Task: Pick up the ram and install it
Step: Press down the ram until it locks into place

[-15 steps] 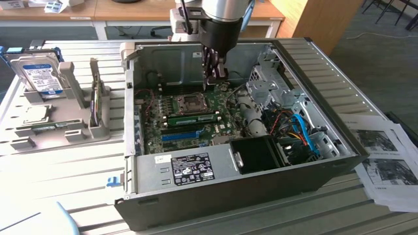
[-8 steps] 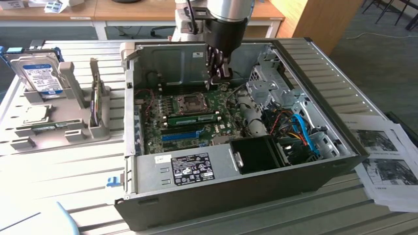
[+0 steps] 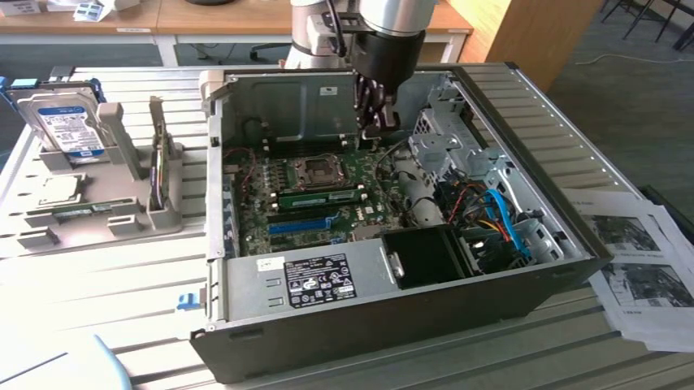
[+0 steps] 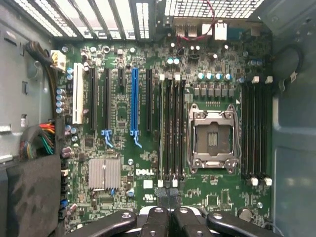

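Your gripper hangs inside PC case above motherboard, fingers closed, empty. One ram seated in slot beside CPU socket. Install looks done.

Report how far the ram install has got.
Looks done: a ram sits in a motherboard slot beside the CPU socket. In hand: the gripper hangs shut inside the case above the board, with nothing visibly held. Left: I cannot tell whether the stick is latched.
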